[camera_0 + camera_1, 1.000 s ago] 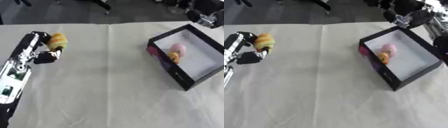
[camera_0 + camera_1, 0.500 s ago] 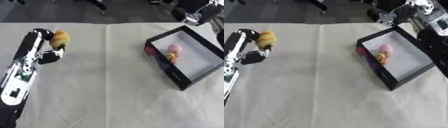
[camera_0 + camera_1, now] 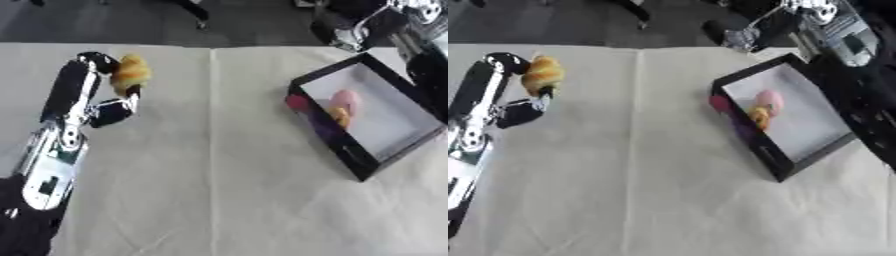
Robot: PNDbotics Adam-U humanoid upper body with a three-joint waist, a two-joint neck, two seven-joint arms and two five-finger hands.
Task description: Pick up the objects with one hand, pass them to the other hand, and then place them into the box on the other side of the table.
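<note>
A yellow-orange soft object [image 3: 131, 73] is held at the far left of the table by my left hand [image 3: 96, 85], whose fingers and thumb curl round it. The black box [image 3: 372, 160] with a white floor stands at the right; a pink object [image 3: 345, 98] and a small orange one [image 3: 339, 117] lie in it, and a magenta patch [image 3: 297, 102] shows at its left wall. My right hand [image 3: 750, 36] hangs beyond the box's far corner, above the table's back edge; its fingers are not clear.
A cream cloth [image 3: 219, 180] covers the table, with a fold line running down the middle. Dark floor and chair legs [image 3: 192, 7] lie beyond the far edge. My right arm [image 3: 855, 75] runs along the box's right side.
My left hand has shifted right with the yellow-orange object. My right hand has come in from the upper right toward the box's far corner. The camera has tilted too.
</note>
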